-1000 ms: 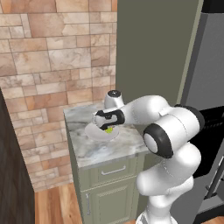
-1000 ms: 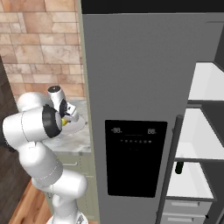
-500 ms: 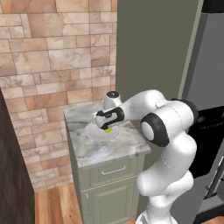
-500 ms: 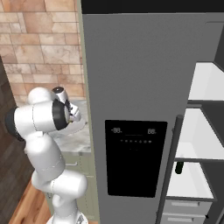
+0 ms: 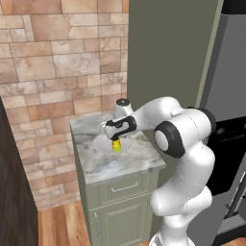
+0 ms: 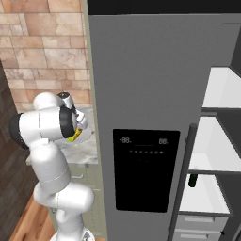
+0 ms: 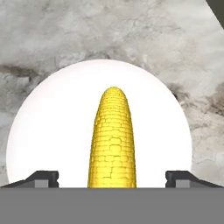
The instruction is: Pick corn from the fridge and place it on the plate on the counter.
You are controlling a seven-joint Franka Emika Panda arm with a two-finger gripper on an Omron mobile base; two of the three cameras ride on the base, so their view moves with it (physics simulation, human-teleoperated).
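The yellow corn (image 7: 112, 140) lies on its side on the middle of the white plate (image 7: 52, 131). My gripper (image 7: 113, 179) is open, its fingertips (image 7: 43, 177) spread wide to either side of the cob and clear of it. From the left base view, the gripper (image 5: 116, 139) hangs just above the corn (image 5: 116, 146) and plate (image 5: 102, 143) on the marble counter (image 5: 125, 161). The corn (image 6: 74, 137) also peeks out beside my arm in the right base view, left of the grey fridge (image 6: 146, 103).
A brick wall (image 5: 57, 62) backs the counter. The fridge door with its black dispenser panel (image 6: 145, 169) stands close on the right. Behind it, white shelves (image 6: 216, 160) hold a dark green bottle (image 6: 192, 180). The cabinet drawer (image 5: 124, 187) lies under the counter edge.
The jaws have opened off the corn, which now lies free below them on the plate. The arm has shifted only a little over the counter since the earliest frame.
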